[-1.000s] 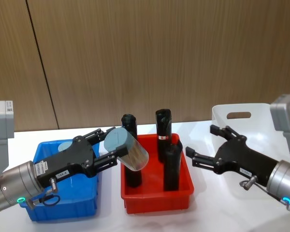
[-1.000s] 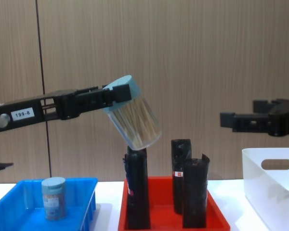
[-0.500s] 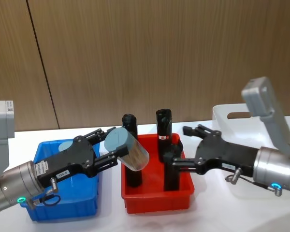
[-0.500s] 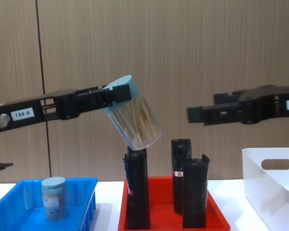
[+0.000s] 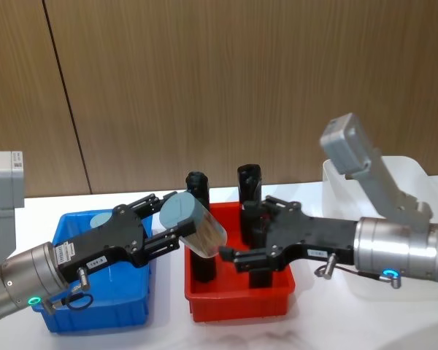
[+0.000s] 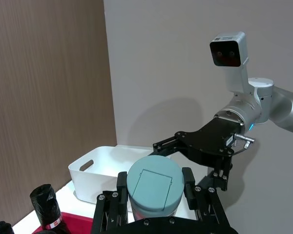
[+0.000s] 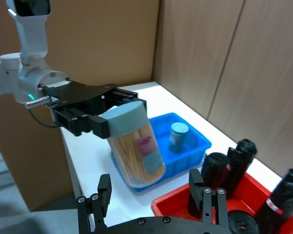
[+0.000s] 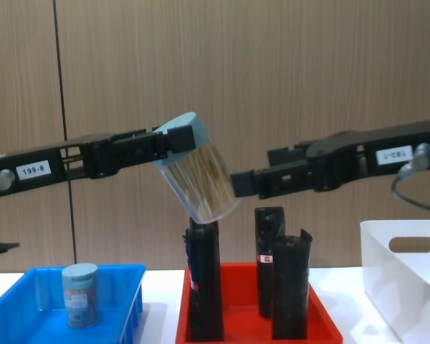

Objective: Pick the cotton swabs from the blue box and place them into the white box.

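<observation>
A clear tub of cotton swabs [image 5: 197, 227] [image 8: 201, 175] with a pale blue lid [image 6: 154, 187] hangs tilted above the left side of the red tray. My left gripper [image 5: 173, 217] [image 8: 165, 143] is shut on its lid end. My right gripper [image 5: 235, 233] [image 8: 252, 170] is open, its fingers [image 7: 103, 195] just beside the tub's [image 7: 136, 144] lower end without touching it. A second tub of cotton swabs [image 5: 101, 219] [image 8: 80, 294] [image 7: 178, 136] stands upright in the blue box [image 5: 95, 315] [image 8: 132, 297]. At the far right sits the white box [image 5: 412, 171] [image 8: 408, 283] [image 6: 95, 170].
A red tray [image 5: 233, 306] [image 8: 322, 322] lies between the two boxes and holds four tall black rolls [image 5: 197, 186] [image 8: 271, 236]. They stand directly under the held tub and the right gripper. A wooden wall runs behind the table.
My right arm has swung left from over the white box, across the red tray, up to the held tub. My left arm and the tub have stayed still.
</observation>
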